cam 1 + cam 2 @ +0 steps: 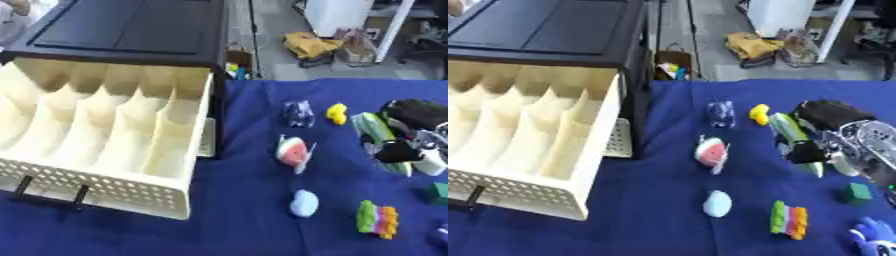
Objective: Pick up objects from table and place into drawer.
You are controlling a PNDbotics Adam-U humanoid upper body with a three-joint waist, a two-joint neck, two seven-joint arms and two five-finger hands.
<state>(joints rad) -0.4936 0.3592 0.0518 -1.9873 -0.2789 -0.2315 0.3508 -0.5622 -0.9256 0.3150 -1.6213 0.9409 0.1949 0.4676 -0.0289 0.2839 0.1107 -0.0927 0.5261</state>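
the cream drawer (166,150) at the table's left edge shows nothing inside, all objects lie right of it, and the right hand (859,145) curls round the green object (791,131) near the right edge

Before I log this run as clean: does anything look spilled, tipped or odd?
Nothing stands out. The drawer is pulled open, the toys lie apart on the blue cloth, and the right hand is at the green item.

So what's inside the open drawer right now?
The drawer shows only bare cream dividers in its compartments; none of the table's objects lie in the parts visible. The floor behind its perforated front wall, and its left end, stay out of sight.
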